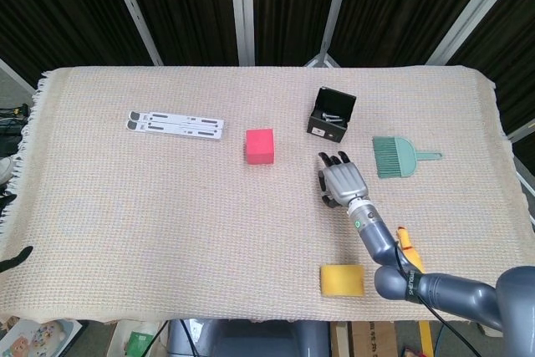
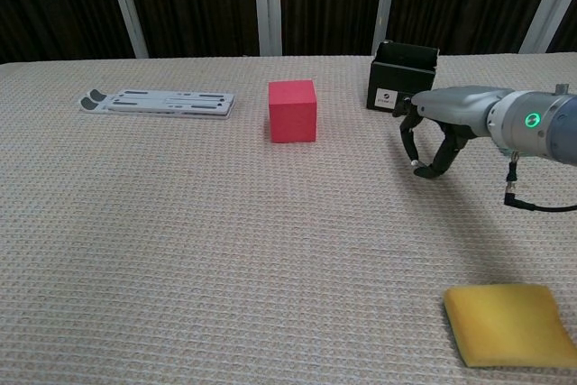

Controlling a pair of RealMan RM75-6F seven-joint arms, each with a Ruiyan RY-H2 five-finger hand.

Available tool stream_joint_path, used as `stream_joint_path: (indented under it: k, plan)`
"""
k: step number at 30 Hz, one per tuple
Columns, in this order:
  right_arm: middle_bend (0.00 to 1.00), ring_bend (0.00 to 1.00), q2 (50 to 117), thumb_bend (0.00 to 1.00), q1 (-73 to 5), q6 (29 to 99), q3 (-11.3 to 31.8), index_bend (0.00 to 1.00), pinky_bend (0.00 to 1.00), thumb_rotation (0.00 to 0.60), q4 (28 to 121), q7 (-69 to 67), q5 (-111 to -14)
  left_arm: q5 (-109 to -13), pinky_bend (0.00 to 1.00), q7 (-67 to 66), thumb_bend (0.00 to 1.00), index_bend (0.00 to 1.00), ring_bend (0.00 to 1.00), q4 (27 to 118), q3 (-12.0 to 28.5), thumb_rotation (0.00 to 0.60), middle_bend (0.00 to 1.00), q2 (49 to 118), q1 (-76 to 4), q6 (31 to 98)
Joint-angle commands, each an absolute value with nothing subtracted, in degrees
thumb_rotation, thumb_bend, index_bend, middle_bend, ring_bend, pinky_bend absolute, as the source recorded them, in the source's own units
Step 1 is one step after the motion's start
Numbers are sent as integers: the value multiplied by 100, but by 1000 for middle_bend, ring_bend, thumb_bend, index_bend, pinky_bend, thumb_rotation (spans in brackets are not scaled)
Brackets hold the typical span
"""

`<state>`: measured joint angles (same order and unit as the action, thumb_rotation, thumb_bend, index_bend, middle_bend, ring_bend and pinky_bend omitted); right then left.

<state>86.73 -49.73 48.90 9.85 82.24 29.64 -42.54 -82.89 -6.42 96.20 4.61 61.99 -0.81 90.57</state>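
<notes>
My right hand hovers just above the woven cloth, palm down, fingers apart and curved downward, holding nothing. In the chest view the right hand hangs just in front of a black open box, which is the thing nearest to it. The black box lies a short way beyond the fingertips. A red cube stands to the hand's left, also seen as the red cube at centre. My left hand shows only as a black fingertip at the left edge of the head view.
A green hand brush lies to the right of the hand. A yellow sponge sits near the front edge, with an orange-yellow object beside the forearm. A white flat folded stand lies at the far left.
</notes>
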Motion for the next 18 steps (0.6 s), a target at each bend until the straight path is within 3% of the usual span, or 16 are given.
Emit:
stream_joint_path:
  k: [1,18]
  plan:
    - [108,165,8521,340,-4977,4871,1059,637,80,600,8410,2923,-4104,-8291,41,-644,210,194,0,9622,461,600,4,6199,-77,9065]
    - [107,165,8334,341,-5107,4678,1053,638,79,600,8537,2859,-3537,-8283,41,-685,210,194,0,9632,459,600,4,6208,-77,9061]
